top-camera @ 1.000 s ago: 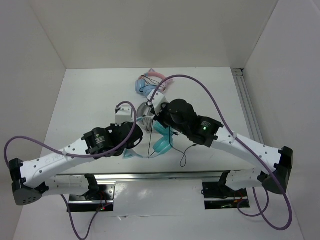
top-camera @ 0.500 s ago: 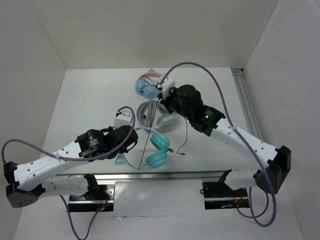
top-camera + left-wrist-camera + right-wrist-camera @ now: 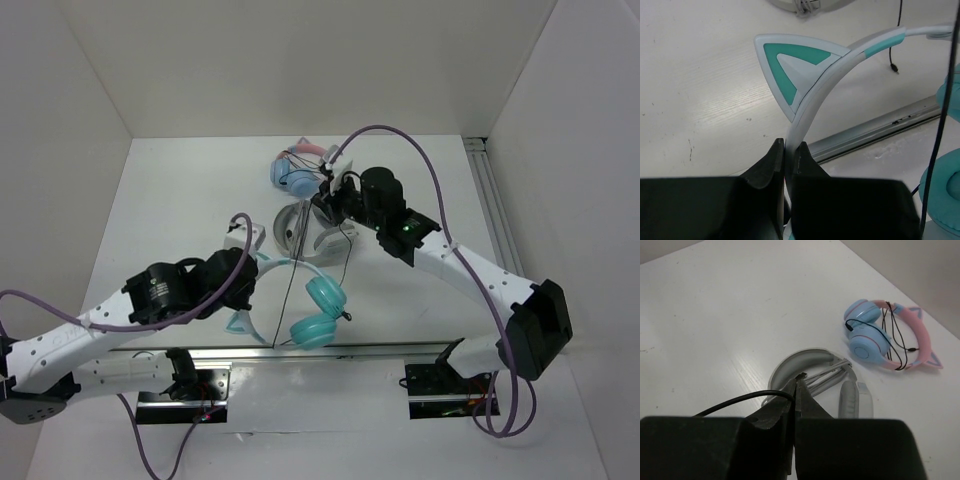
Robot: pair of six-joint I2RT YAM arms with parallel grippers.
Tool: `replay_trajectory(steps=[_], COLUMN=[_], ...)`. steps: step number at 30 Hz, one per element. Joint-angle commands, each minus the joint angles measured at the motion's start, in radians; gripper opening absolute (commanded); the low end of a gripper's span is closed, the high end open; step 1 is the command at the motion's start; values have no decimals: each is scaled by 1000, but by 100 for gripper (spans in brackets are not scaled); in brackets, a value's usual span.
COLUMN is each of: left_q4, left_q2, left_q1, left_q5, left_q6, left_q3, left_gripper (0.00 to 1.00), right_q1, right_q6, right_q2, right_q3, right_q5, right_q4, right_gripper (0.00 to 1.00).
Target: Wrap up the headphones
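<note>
The teal headphones [image 3: 318,310] with a white headband and teal cat ears are held near the table's front edge, ear cups to the right. My left gripper [image 3: 788,150] is shut on the headband [image 3: 812,100] just below one cat ear [image 3: 790,65]. My right gripper [image 3: 797,382] is shut on the thin black cable [image 3: 740,402], above the grey-white headphones. In the top view the cable [image 3: 300,270] runs taut from the right gripper [image 3: 325,195] down to the teal headphones, and a loose end [image 3: 345,255] hangs beside it.
Plain grey-white headphones [image 3: 305,228] lie mid-table, also in the right wrist view [image 3: 830,375]. Blue-and-pink cat-ear headphones [image 3: 295,165] lie behind them, wrapped in their cable [image 3: 885,335]. A metal rail [image 3: 340,350] runs along the front edge. White walls enclose the table.
My right gripper has moved back with the cable, pulling it taut. My left gripper has drawn the teal headphones toward the front left.
</note>
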Motion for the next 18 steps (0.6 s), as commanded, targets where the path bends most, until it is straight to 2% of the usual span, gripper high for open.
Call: replay_trajectory(steps=[1, 6, 12, 15, 16, 18], left_q4=[32, -12, 31, 40, 40, 40], left_q2=[-40, -50, -17, 7, 16, 41], left_q1=[-7, -7, -7, -7, -7, -7], left_q5=[31, -48, -55, -101, -129, -149], left_q6=[1, -66, -53, -88, -106, -158], left_q3=[102, 214, 369, 427, 441, 479], left_gripper=[0, 0, 0, 0, 0, 0], right_q1=[-38, -38, -56, -56, -56, -56], right_q6=[70, 110, 159, 197, 222, 264], right_q2=[10, 19, 38, 51, 61, 104], right_q3=[-50, -121, -177, -213, -225, -237], right_q5=[-53, -87, -203, -335, -442, -545], right_q4=[164, 239, 317, 374, 391, 474], right_gripper=[0, 0, 0, 0, 2, 2])
